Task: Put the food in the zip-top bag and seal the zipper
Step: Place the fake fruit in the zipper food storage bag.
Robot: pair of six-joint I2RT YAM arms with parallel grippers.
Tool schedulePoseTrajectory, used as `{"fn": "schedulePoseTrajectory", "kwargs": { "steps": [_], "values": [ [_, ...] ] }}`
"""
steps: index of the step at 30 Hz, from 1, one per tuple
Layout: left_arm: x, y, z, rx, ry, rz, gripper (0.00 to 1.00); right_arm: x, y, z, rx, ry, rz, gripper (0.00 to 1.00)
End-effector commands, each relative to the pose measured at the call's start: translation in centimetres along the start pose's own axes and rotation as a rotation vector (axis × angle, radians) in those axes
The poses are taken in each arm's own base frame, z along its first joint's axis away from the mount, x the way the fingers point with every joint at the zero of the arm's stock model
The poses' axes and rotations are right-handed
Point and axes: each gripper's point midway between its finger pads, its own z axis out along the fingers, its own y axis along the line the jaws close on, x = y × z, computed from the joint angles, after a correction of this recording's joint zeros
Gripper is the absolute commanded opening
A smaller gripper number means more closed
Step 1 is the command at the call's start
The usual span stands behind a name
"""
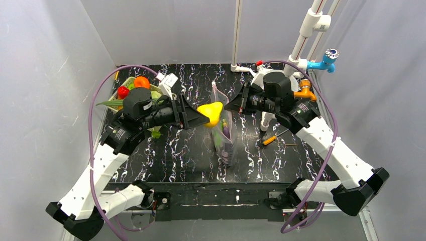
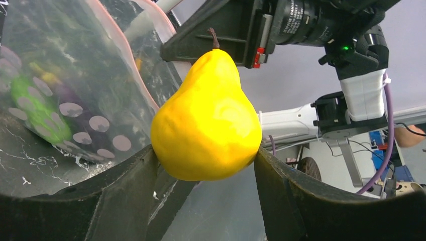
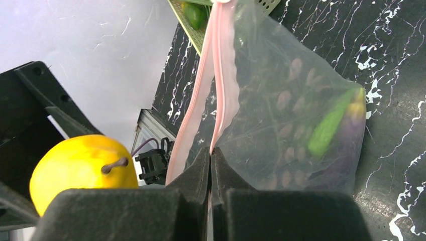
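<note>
My left gripper [image 1: 206,118] [image 2: 206,153] is shut on a yellow pear [image 1: 210,113] [image 2: 208,120], one piece of the food, held in the air beside the mouth of the zip-top bag [image 1: 225,138] [image 2: 75,90] [image 3: 286,100]. The right gripper [image 1: 227,106] [image 3: 211,150] is shut on one lip of the pink zipper [image 3: 223,85], lifting the bag's mouth; the other lip [image 3: 193,110] hangs apart, so the mouth gapes. Inside the bag lie a green cucumber [image 3: 329,125] and something purple. More food, red [image 1: 123,92] and orange [image 1: 141,82], sits in the basket.
A pale green slatted basket [image 1: 131,83] [image 3: 188,25] stands at the back left, behind my left arm. An orange-handled screwdriver [image 1: 271,139] lies right of the bag. White pipes [image 1: 236,35] with blue [image 1: 324,63] and orange [image 1: 306,93] fittings rise at the back right.
</note>
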Motion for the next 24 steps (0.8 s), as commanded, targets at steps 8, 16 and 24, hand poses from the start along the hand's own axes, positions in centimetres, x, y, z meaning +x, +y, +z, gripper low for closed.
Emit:
{"fn": "schedulePoseTrajectory", "kwargs": {
  "steps": [8, 16, 24],
  "values": [
    [2.5, 1.5, 0.1, -0.092, 0.169, -0.089, 0.20, -2.2, 2.1, -0.3, -0.068, -0.071, -0.039, 0.01],
    [2.3, 3.5, 0.9, -0.220, 0.177, -0.192, 0.21, -2.0, 2.7, -0.1, -0.094, -0.064, -0.056, 0.01],
    [1.2, 3.2, 1.7, -0.248, 0.131, -0.350, 0.27, -0.7, 4.6, 0.3, -0.165, -0.038, -0.149, 0.01]
  ]
}}
